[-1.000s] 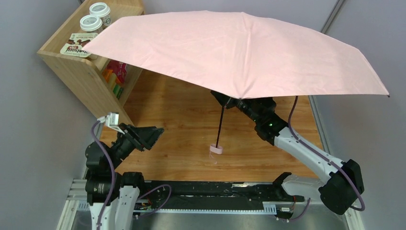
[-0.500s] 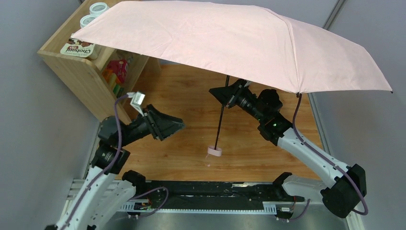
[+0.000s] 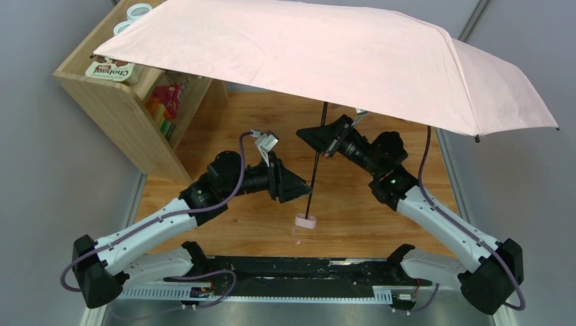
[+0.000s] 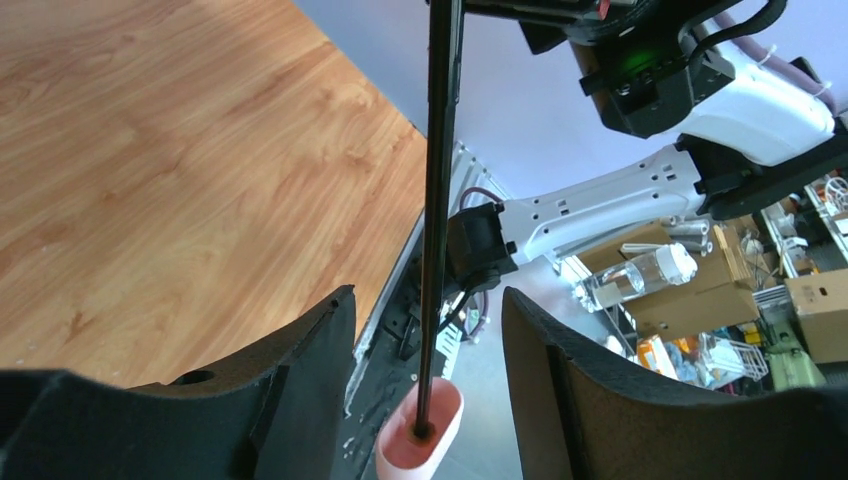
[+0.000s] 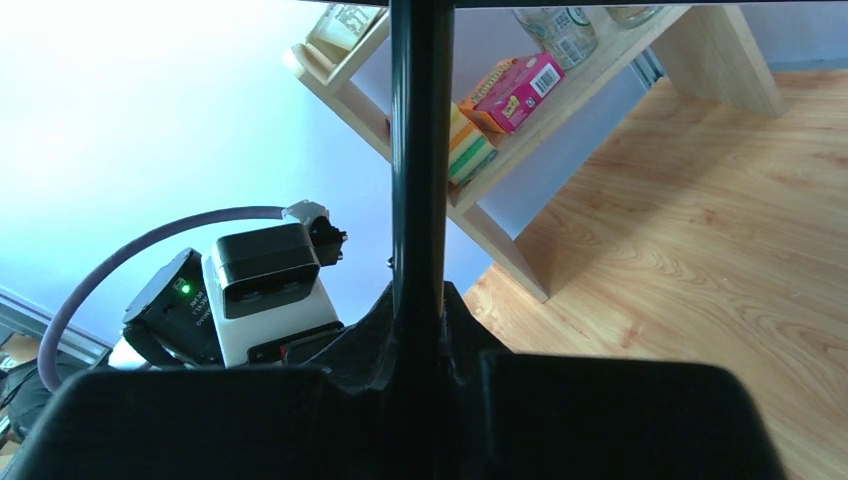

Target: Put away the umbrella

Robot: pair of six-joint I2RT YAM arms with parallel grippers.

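The umbrella (image 3: pixel 326 61) is fully open and held up over the worktop (image 3: pixel 244 224), its pale pink canopy (image 3: pixel 407 75) spanning nearly the whole width of the overhead view. The canopy's left rim lies over the top of the wooden shelf unit (image 3: pixel 109 102) at the far left corner and hides part of the white-lidded jars (image 3: pixel 139 9) there. Its right rim, ending in a dark rib tip (image 3: pixel 556 128), reaches out past the worktop's right edge

The right end effector (image 3: pixel 320 138) is clamped on the thin black shaft (image 3: pixel 314 180) high up, just under the canopy; its wrist view shows the shaft pinched between the closed fingers. The shaft runs down, slightly tilted, to the small pink handle (image 3: pixel 306 221), which sits over the near middle of the worktop, short of the black rail (image 3: pixel 306 268) at the arms' bases; whether it touches the wood I cannot tell

The left end effector (image 4: pixel 428 300) stands wide, its fingers (image 4: pixel 300 370) straddling the lower shaft just above the handle, with a gap on each side. Bare wood shows around the handle on all sides
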